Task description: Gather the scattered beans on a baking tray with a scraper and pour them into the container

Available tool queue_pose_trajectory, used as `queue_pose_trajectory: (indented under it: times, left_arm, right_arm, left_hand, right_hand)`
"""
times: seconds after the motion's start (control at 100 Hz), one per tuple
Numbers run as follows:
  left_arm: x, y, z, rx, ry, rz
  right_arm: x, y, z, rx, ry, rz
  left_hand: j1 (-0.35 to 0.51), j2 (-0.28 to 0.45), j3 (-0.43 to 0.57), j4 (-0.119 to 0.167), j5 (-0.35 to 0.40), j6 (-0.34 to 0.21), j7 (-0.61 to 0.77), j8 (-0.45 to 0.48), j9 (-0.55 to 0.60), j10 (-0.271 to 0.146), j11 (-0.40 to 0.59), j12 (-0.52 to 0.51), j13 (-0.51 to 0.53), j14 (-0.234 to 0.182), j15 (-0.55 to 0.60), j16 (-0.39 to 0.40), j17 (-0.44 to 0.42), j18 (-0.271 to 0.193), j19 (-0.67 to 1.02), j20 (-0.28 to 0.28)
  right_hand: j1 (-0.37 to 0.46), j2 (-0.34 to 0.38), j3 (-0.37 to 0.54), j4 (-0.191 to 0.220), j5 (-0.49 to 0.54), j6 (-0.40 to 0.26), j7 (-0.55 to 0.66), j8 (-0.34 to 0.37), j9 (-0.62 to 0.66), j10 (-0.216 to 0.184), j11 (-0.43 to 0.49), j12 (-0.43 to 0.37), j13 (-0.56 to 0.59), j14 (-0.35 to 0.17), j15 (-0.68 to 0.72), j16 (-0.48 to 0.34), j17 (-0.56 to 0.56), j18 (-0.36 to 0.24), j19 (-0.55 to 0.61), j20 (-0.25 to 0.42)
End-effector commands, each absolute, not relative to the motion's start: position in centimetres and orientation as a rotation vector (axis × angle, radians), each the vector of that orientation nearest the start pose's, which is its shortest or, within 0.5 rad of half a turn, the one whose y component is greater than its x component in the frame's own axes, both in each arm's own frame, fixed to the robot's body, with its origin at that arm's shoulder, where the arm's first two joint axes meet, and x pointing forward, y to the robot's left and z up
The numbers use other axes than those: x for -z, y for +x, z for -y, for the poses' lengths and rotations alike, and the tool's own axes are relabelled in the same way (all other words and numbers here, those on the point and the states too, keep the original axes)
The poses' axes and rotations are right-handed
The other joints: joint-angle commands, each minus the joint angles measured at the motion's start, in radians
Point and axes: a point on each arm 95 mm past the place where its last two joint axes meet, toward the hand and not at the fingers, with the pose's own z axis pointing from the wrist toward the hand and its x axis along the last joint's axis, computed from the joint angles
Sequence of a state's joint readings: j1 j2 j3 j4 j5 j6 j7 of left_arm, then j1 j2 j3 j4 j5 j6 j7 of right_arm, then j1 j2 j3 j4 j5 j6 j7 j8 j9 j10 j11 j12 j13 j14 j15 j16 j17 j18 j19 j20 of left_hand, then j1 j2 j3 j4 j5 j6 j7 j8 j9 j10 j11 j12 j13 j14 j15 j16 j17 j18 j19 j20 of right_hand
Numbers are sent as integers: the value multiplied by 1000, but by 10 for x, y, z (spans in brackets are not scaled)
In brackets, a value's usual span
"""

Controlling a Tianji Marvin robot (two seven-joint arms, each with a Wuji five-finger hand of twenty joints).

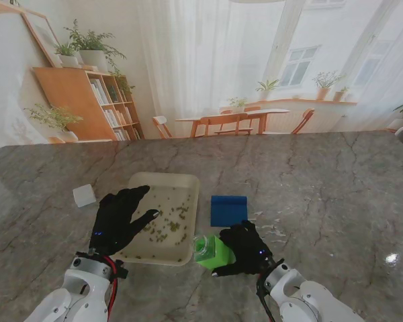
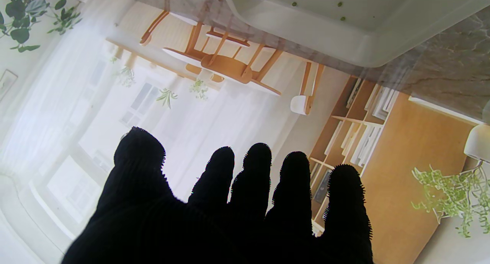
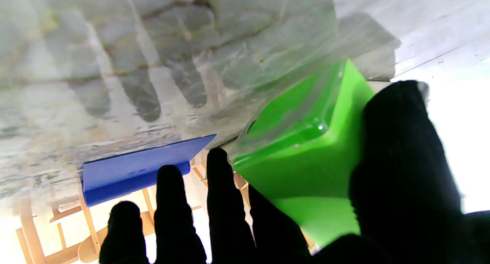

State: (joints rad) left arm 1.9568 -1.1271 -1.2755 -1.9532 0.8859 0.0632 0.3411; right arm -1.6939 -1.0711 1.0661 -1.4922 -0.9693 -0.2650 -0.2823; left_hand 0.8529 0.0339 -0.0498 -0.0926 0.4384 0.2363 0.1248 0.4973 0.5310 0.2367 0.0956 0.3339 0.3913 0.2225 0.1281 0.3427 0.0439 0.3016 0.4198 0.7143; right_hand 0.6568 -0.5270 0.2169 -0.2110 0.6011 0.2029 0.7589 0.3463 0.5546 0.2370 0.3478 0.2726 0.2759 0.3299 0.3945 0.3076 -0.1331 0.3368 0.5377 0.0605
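Many green beans [image 1: 169, 218] scattered across the cream baking tray [image 1: 162, 182].

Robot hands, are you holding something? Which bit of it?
The right hand holds the green container by its side, thumb against one wall. The left hand holds nothing; it hovers open over the tray.
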Motion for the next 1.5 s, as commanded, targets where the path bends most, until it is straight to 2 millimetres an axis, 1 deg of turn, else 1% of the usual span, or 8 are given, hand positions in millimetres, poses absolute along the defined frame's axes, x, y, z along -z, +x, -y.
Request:
queue_pose_trajectory:
  times: [0.0,0.25,0.31,0.37,0.58,1.01,1.41,1.49]
  left_arm:
    - [292,291,26,1769,-1290,-1085]
    - [292,291,26,1769,-1289,-1084]
    - [292,291,26,1768,-1289,-1083]
    - [292,291,26,1768,-1289,-1082]
    - [292,292,27,1771,-1289,-1086]
    - [293,293,28,1770,-1290,-1093]
    - [292,292,28,1768,-1288,-1091]
    - [292,292,28,1769,-1289,-1090]
  right_arm:
    - [420,308,-34,-1690,1219,-1734]
    - [418,306,-37,-1597,1243,-1768]
    - [417,306,-37,-1581,1251,-1779]
    - [416,305,-38,-1560,1261,-1789]
    - [415,304,-38,-1548,1284,-1800]
    - [407,303,-37,-1513,1439,-1790]
    - [407,302,-35,-1507,1430,-1786]
    - [404,300,-35,-1495,1434,-1809]
  left_hand:
    - [18,46,9,60,10,-13,5,13,4,-20,-3,14,9,-8,5,8,-4,6,-10,19]
    - [22,44,10,60,10,-14,5,13,2,-20,-4,14,9,-6,5,9,-5,5,-12,18]
    - [19,47,9,60,11,-13,6,13,3,-21,-3,14,9,-5,5,9,-5,6,-12,18]
    - [18,47,9,60,11,-13,6,13,4,-20,-3,14,9,-7,5,9,-4,7,-11,18]
    - [23,41,10,60,12,-14,6,13,3,-20,-3,14,9,-5,5,9,-5,7,-11,18]
    - [33,42,9,59,16,-13,7,14,6,-22,-2,14,13,-7,6,10,-4,9,-12,18]
    - [34,44,9,59,15,-15,7,14,5,-24,-3,14,13,-9,6,10,-5,8,-13,17]
    - [34,44,8,59,15,-13,7,14,5,-24,-3,15,14,-9,6,10,-6,8,-14,17]
  right_hand:
    - [235,208,163,62,145,-120,2,-11,-39,13,-28,-29,-42,24,-23,-10,-10,-34,-153,132]
    - [164,155,275,64,138,-83,-116,13,-40,34,-85,-29,-29,35,-62,-19,-6,-28,-202,265]
    - [81,147,370,96,166,-45,-302,136,-42,48,-108,-20,-24,41,-75,-15,-1,-24,-238,365]
    - [38,141,397,123,156,-26,-359,158,-43,56,-129,-22,-23,41,-77,-16,7,-19,-242,383]
    - [-79,71,463,122,61,75,-484,176,-60,122,-200,-3,-13,76,-152,-20,6,2,-252,421]
    - [-139,161,296,136,-13,146,-553,175,-73,176,-265,32,35,110,-288,25,-10,35,-254,479]
    - [-140,84,348,137,-16,165,-566,163,-62,189,-274,33,62,124,-327,50,-2,51,-256,497]
    - [-165,121,355,134,-70,148,-589,155,-108,173,-289,29,25,97,-339,48,-8,31,-260,497]
